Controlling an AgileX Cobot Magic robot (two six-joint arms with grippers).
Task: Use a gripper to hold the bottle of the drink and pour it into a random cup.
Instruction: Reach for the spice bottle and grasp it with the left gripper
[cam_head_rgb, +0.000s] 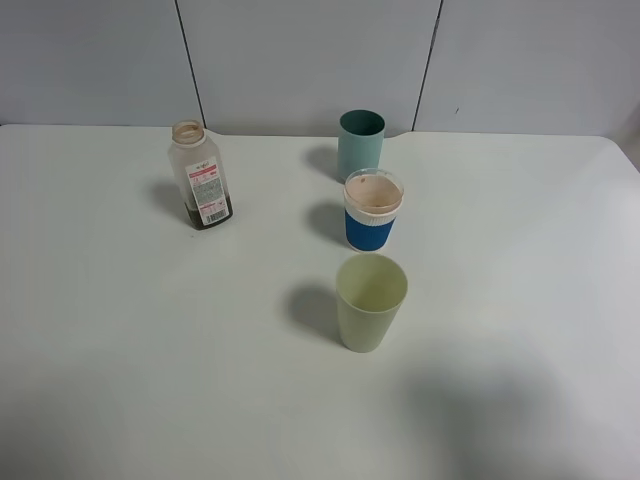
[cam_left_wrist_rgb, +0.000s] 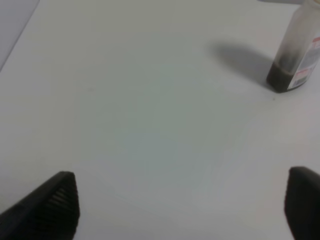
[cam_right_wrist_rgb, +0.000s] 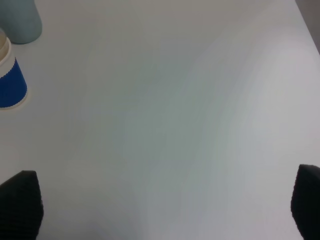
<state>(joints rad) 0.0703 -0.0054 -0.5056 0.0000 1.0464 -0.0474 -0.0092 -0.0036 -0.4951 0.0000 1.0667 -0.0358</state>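
The bottle of the drink (cam_head_rgb: 200, 176) stands upright at the back left of the white table, capless, with dark brown liquid at its bottom. It also shows in the left wrist view (cam_left_wrist_rgb: 296, 55), well ahead of the open left gripper (cam_left_wrist_rgb: 182, 205). The pale yellowish-green cup (cam_head_rgb: 371, 301) stands upright near the table's middle front. The right gripper (cam_right_wrist_rgb: 165, 207) is open over bare table; the yellowish-green cup is not in its view. Neither gripper shows in the exterior high view.
A teal cup (cam_head_rgb: 360, 144) stands at the back middle, and a blue-and-white paper cup (cam_head_rgb: 372, 209) stands between it and the yellowish-green cup. Both also show in the right wrist view: teal cup (cam_right_wrist_rgb: 19, 20), paper cup (cam_right_wrist_rgb: 10, 75). A grey panelled wall (cam_head_rgb: 310, 60) runs behind the table.
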